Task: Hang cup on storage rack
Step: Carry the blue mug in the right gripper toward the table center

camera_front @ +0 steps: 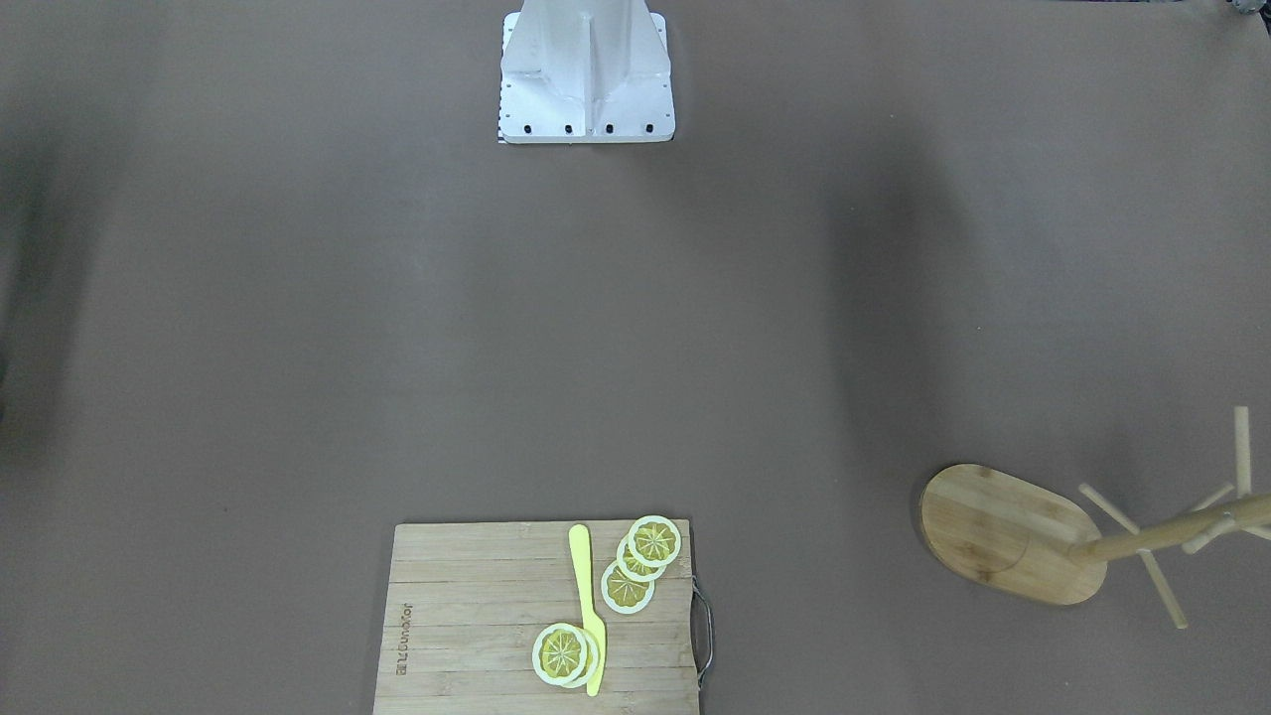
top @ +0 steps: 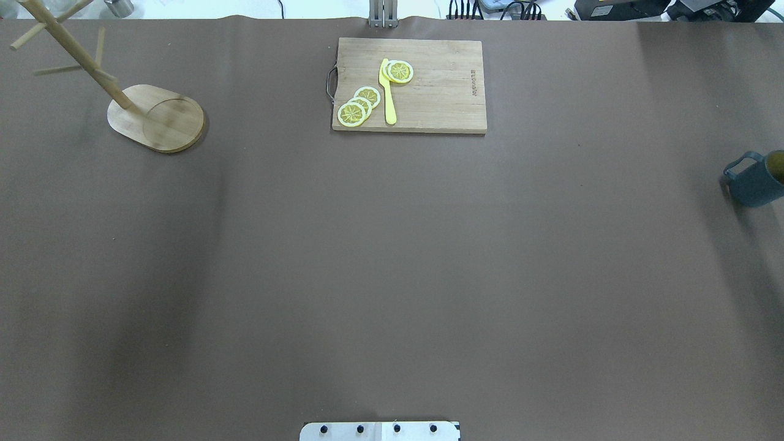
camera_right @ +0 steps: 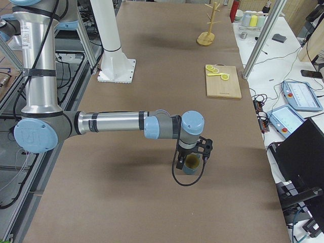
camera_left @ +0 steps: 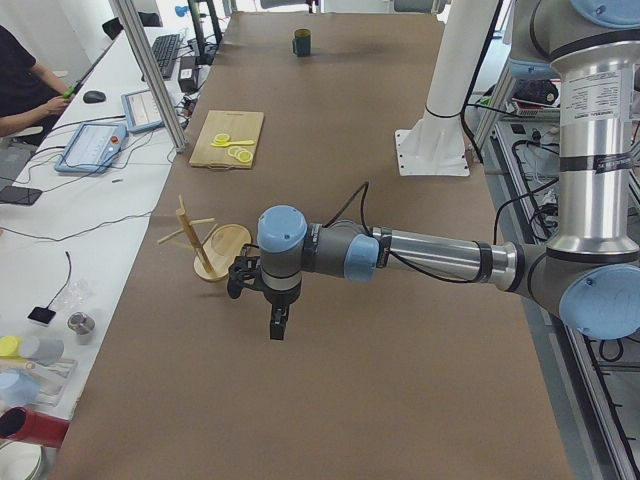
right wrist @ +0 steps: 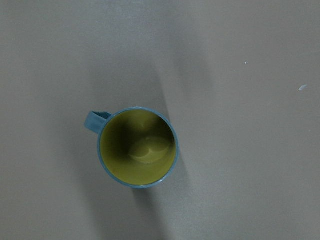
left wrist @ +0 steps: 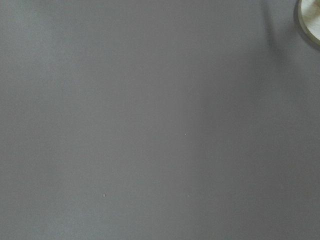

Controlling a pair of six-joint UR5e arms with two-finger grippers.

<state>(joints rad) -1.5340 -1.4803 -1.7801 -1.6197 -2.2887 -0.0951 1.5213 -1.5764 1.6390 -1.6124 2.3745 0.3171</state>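
The cup (top: 756, 177) is a dark blue-grey mug with a yellowish inside. It stands upright on the table at the right edge of the overhead view. The right wrist view looks straight down into the cup (right wrist: 137, 147), its handle to the left. In the exterior right view my right gripper (camera_right: 192, 157) hovers just above the cup (camera_right: 192, 164); it is open. The storage rack (top: 156, 116), a bamboo mug tree, stands at the far left; it also shows in the front view (camera_front: 1013, 536). My left gripper (camera_left: 276, 328) hangs near the rack (camera_left: 208, 248); I cannot tell its state.
A wooden cutting board (top: 441, 104) with lemon slices (top: 358, 105) and a yellow knife (top: 388, 92) lies at the far middle of the table. The robot's base (camera_front: 588, 74) stands at the near edge. The rack's base edge (left wrist: 312, 20) shows in the left wrist view.
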